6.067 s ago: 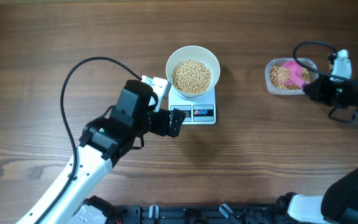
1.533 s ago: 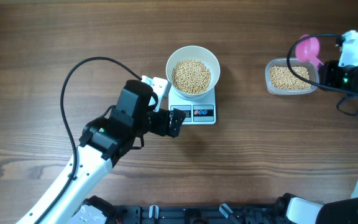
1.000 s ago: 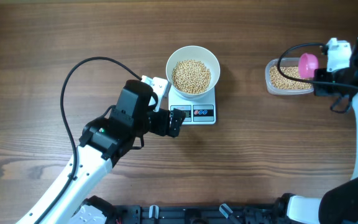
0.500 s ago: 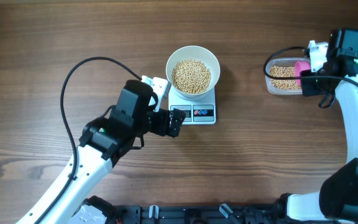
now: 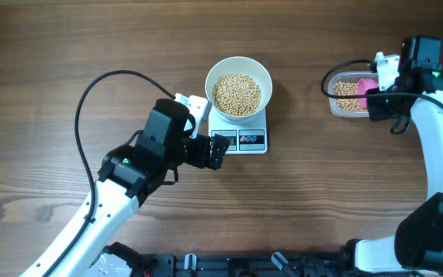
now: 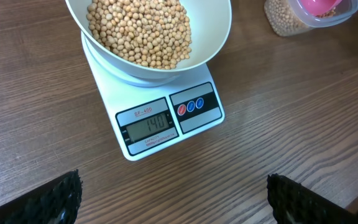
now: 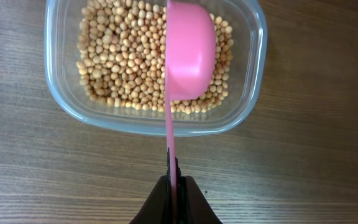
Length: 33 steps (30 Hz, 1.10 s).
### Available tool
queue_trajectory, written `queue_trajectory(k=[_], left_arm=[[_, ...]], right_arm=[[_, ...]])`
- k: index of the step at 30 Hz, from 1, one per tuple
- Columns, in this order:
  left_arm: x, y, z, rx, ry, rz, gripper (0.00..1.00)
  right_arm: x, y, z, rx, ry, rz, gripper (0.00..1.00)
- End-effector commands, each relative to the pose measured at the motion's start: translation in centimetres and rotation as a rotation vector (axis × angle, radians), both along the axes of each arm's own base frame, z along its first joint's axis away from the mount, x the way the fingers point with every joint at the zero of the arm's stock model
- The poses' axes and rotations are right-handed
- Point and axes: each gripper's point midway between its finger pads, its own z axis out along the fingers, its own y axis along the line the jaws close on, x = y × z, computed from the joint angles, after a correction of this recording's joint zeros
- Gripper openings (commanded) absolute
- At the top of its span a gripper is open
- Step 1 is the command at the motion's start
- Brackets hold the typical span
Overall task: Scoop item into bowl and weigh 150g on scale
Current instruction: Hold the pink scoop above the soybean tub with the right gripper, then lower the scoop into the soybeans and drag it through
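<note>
The white bowl (image 5: 238,68) holds a heap of pale-tan beans (image 5: 237,94) and stands on the white scale (image 5: 241,140). In the left wrist view the scale's display (image 6: 146,124) reads about 140. My left gripper (image 5: 212,151) hovers open just in front of the scale, nothing between its fingers (image 6: 55,199). My right gripper (image 7: 174,186) is shut on the thin handle of a pink scoop (image 7: 190,56). The scoop's cup, turned on its side, is over the beans (image 7: 117,68) in the clear tub (image 7: 253,81).
The clear tub (image 5: 335,96) sits at the far right of the wooden table, about a hand's width from the scale. A black cable (image 5: 91,100) loops over the table left of the left arm. Another cable (image 5: 337,69) arcs above the tub.
The right arm brought the pink scoop from up beside the tub's right end leftward and down over the beans in the tub. The left arm, bowl and scale stayed still.
</note>
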Motion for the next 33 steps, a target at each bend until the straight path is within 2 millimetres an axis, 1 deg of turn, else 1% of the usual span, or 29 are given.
queue_trajectory(k=[1,3,5,8,10,20,21,24,27,33], left_arm=[[0.0,0.0,-0.1,0.014,-0.009,-0.015,1.0],[0.0,0.0,-0.1,0.014,-0.009,-0.015,1.0],[0.0,0.0,-0.1,0.014,-0.009,-0.015,1.0],[0.0,0.0,-0.1,0.014,-0.009,-0.015,1.0],[0.0,0.0,-0.1,0.014,-0.009,-0.015,1.0],[0.0,0.0,-0.1,0.014,-0.009,-0.015,1.0],[0.0,0.0,-0.1,0.014,-0.009,-0.015,1.0],[0.0,0.0,-0.1,0.014,-0.009,-0.015,1.0],[0.0,0.0,-0.1,0.014,-0.009,-0.015,1.0],[0.0,0.0,-0.1,0.014,-0.009,-0.015,1.0]], right_arm=[[-0.8,0.8,-1.8,0.031,0.049,0.004,0.04],[-1.1,1.1,-2.3,0.034,0.062,0.014,0.04],[-1.3,2.1,-2.6,0.054,0.069,0.035,0.04],[-1.1,3.6,-2.7,0.089,0.067,0.066,0.04],[-1.0,4.1,-2.7,0.1,0.065,0.064,0.04],[-1.1,4.2,-2.7,0.141,0.056,-0.051,0.04],[-1.1,4.3,-2.7,0.164,0.054,-0.05,0.04],[-0.9,5.7,-2.4,0.308,0.037,-0.042,0.04],[-0.7,6.6,-1.9,0.431,0.017,-0.044,0.04],[-0.7,5.4,-1.3,0.537,-0.008,-0.138,0.04]])
